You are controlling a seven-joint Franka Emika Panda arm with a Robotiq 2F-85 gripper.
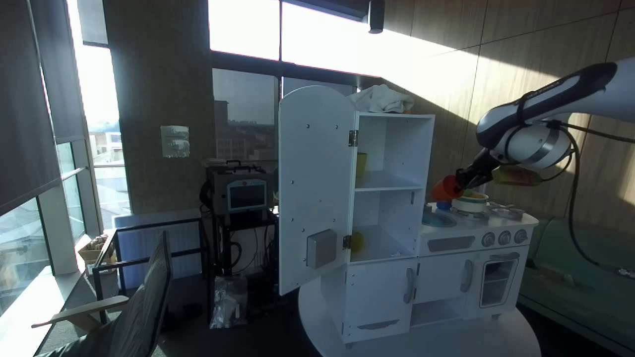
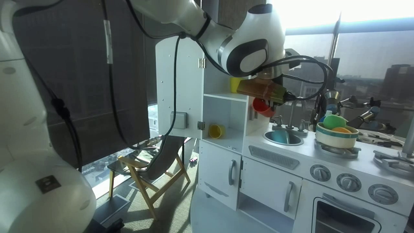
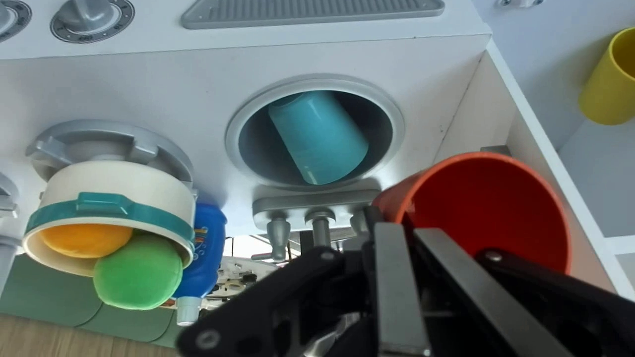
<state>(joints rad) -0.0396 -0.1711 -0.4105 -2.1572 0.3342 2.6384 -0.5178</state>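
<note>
My gripper [image 3: 397, 225] is shut on the wall of a red cup [image 3: 496, 203], one finger inside the cup and one outside. The cup is tilted and held above the toy kitchen's counter, beside the tall cabinet; the cup also shows in both exterior views [image 1: 444, 190] [image 2: 260, 107]. A teal cup [image 3: 320, 136] lies tilted in the round sink [image 3: 234, 134], and shows in an exterior view [image 2: 280, 136]. A cream pot [image 3: 116, 178] with a green ball [image 3: 139, 272] and an orange ball [image 3: 87, 240] stands on a burner.
The silver faucet [image 3: 317, 199] stands behind the sink. A blue bottle [image 3: 201, 253] is near the pot. Yellow cups are on the cabinet's upper shelf [image 2: 236, 84] and lower shelf [image 2: 216, 131]. The tall cabinet door [image 1: 317, 193] stands open. A cloth [image 1: 382, 99] lies on top.
</note>
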